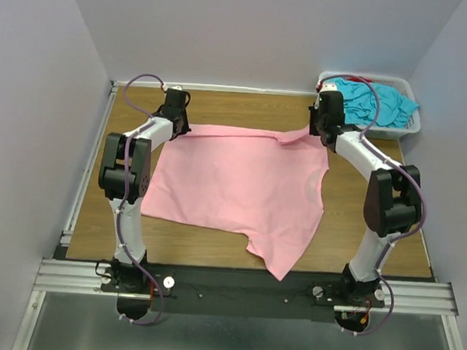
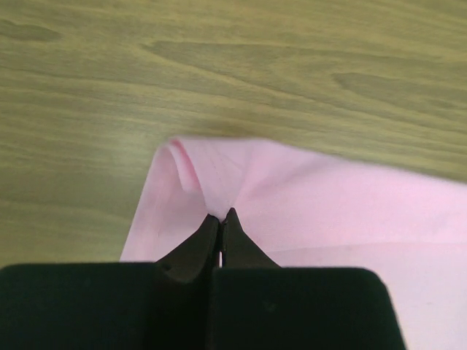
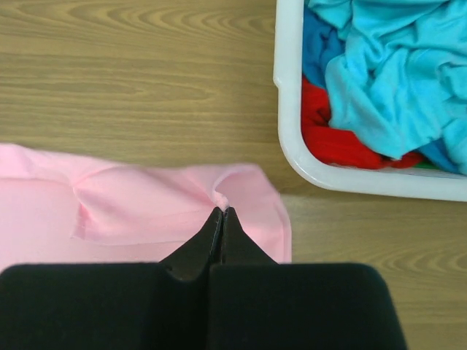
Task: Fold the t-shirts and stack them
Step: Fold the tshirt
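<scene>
A light pink t-shirt (image 1: 237,187) lies spread on the wooden table. My left gripper (image 1: 175,128) is shut on its far left corner; the left wrist view shows the black jaws (image 2: 221,217) closed on a pinch of pink cloth (image 2: 306,197). My right gripper (image 1: 325,135) is shut on the far right corner; its jaws (image 3: 221,213) pinch a fold of the pink shirt (image 3: 146,211). Turquoise shirts (image 1: 375,105) and a red one (image 3: 336,138) are heaped in a white basket (image 1: 409,127).
The white slotted basket (image 3: 288,87) stands at the table's far right corner, just beyond my right gripper. Grey walls close in the table on three sides. A metal rail (image 1: 242,286) runs along the near edge, and the shirt's near corner hangs over it.
</scene>
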You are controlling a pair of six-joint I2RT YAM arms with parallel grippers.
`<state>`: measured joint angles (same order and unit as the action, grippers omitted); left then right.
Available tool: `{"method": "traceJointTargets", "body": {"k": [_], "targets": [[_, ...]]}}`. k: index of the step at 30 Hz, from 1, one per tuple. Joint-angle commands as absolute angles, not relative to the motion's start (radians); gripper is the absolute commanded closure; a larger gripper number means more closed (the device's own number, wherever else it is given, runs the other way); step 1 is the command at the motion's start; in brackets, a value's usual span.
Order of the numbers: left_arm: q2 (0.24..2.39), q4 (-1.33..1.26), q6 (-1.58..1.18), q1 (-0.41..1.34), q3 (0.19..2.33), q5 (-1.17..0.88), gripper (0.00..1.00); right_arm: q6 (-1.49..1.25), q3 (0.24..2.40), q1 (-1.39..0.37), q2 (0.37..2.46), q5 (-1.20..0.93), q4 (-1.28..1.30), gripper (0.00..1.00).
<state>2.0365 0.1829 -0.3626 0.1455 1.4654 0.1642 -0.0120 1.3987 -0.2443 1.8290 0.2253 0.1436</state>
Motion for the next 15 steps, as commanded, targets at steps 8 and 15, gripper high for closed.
{"method": "traceJointTargets", "body": {"k": [8,15], "targets": [[2.071,0.179,-0.324,0.110,1.520,0.173,1.00,-0.064,1.362,-0.216,1.827,0.215,0.080,0.99],[2.019,0.187,-0.305,0.089,1.488,0.192,1.00,-0.109,1.209,-0.215,1.684,0.170,0.081,0.99]]}}
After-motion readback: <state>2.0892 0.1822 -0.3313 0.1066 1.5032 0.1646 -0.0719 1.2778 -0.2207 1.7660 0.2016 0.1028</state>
